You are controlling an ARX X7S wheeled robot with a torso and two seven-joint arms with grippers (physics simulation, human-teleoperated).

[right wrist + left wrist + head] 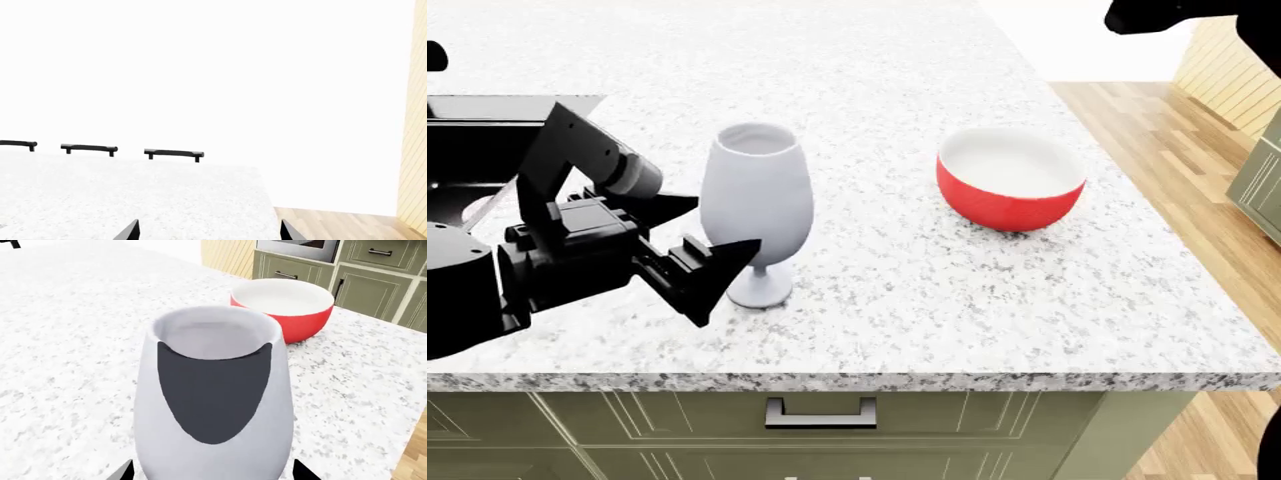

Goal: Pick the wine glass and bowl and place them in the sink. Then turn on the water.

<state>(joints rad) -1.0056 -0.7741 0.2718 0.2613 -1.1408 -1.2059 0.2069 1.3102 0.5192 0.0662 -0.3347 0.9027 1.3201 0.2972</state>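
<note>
So nothing's in the sink [481,150] yet: my left gripper [701,235] is spread around the glass [757,205], not clamped (bowl [1010,178] sits beyond it, untouched). Right gripper [208,231] open, empty. Water's last.

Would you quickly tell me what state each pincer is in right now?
Left pincer: open, fingers either side of the wine glass, not yet closed on it.
Right pincer: open, holding nothing, above the counter.
</note>
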